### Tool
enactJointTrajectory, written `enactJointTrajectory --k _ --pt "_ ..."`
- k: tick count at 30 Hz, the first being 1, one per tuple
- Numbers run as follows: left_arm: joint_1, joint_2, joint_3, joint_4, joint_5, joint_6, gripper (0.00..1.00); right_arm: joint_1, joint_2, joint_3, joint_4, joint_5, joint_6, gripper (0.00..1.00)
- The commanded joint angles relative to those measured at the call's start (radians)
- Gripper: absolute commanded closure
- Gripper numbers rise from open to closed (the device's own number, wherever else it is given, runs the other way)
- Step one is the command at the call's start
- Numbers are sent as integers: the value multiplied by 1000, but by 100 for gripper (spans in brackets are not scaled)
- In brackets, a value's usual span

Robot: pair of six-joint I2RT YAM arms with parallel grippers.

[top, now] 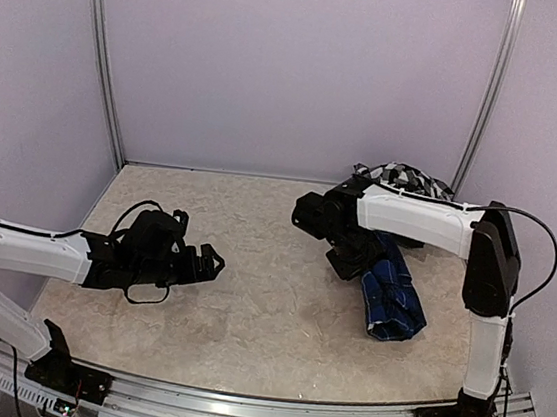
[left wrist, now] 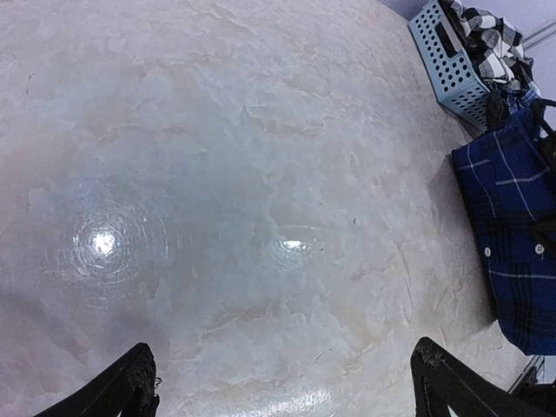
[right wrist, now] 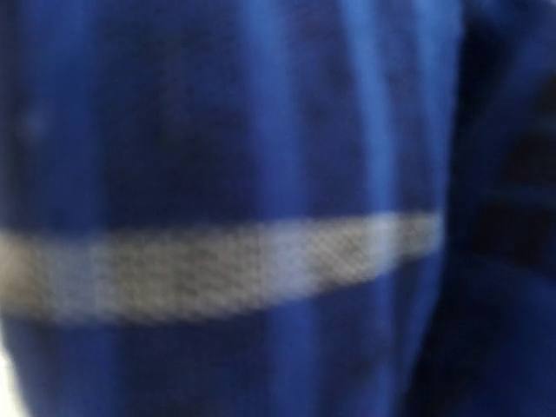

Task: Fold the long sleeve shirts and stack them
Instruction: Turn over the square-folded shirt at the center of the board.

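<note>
Navy shirt [top: 396, 300] hangs from the right gripper above the surface [top: 246, 316] at about 3 o'clock in the top view, drawn into a long narrow band that runs from the middle right toward 5 o'clock. The left wrist view shows its placket and white buttons. The checked shirt [top: 403, 175] is heaped in the basket [left wrist: 447, 61] at about 1 o'clock, not yet laid out, so the stack has not been begun. The right arm [top: 413, 219] reaches across from the right and its dark head holds the far end of the navy band. Its wrist camera is filled by blurred blue cloth with one pale line (so close that nothing else reads). The right fingers are most likely pinching the navy cloth. The left fingers [left wrist: 122, 395] are spread wide over bare surface at about 9 o'clock, holding nothing and well apart from both shirts. I judge the step in hand to be bringing the navy shirt over the table to lay it down, with the folding still to come. The next move likely calls for laying the shirt on the surface and letting it go. The left arm could come across to pin the near end so that the band does not slide or bunch.
</note>
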Motion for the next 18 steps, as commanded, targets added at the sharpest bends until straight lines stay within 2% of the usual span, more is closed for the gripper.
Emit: enactJointTrajectory --k 1,9,13,18 --pt "16 -8 16 -42 -24 24 3 112 97 116 -35 -31 51 96" --pt "34 -40 -8 -50 -27 28 3 218 254 248 -34 -114 72 69" --pt "48 -64 -29 -47 -24 27 3 258 274 278 -34 -136 93 50" --pt "64 -77 -39 -42 -22 32 3 302 270 289 -33 -158 117 35"
